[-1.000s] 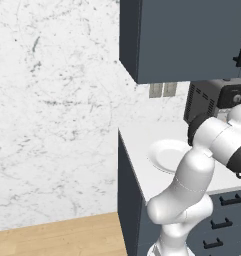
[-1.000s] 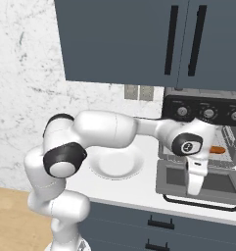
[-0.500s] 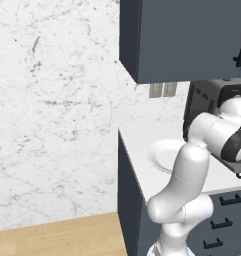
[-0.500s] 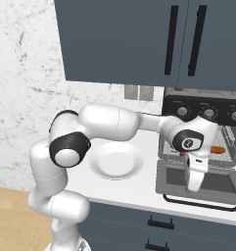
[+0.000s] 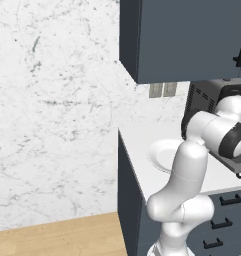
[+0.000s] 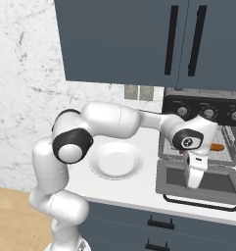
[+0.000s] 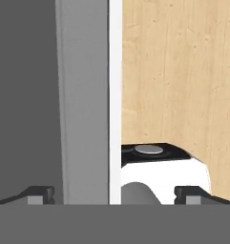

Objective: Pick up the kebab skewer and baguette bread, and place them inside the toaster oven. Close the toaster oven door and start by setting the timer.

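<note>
The toaster oven [image 6: 202,105] stands at the right of the counter with its door [image 6: 168,182] folded down flat. Inside the cavity lies the orange-brown baguette bread [image 6: 216,147], partly hidden by my wrist. A small dark red end of the kebab skewer [image 6: 182,152] shows left of the wrist. My gripper [image 6: 194,185] points down over the open door, open and holding nothing. In the hand view the gripper [image 7: 116,195] straddles the door's front edge, with the dark fingertips [image 7: 40,194] wide apart. The left base view shows the oven [image 5: 204,100] behind my arm.
A white plate [image 6: 117,162] [image 5: 162,152] sits on the white counter [image 6: 114,188] left of the oven. The door's bar handle [image 6: 200,202] stops short of the counter's front. Dark cabinets [image 6: 139,39] hang overhead and drawers [image 5: 227,220] lie below. Wooden floor [image 7: 183,71] lies under the hand.
My arm's shoulder and elbow links have swung round and risen, while the hand has stayed over the open door, rising only slightly. The gripper has stayed open.
</note>
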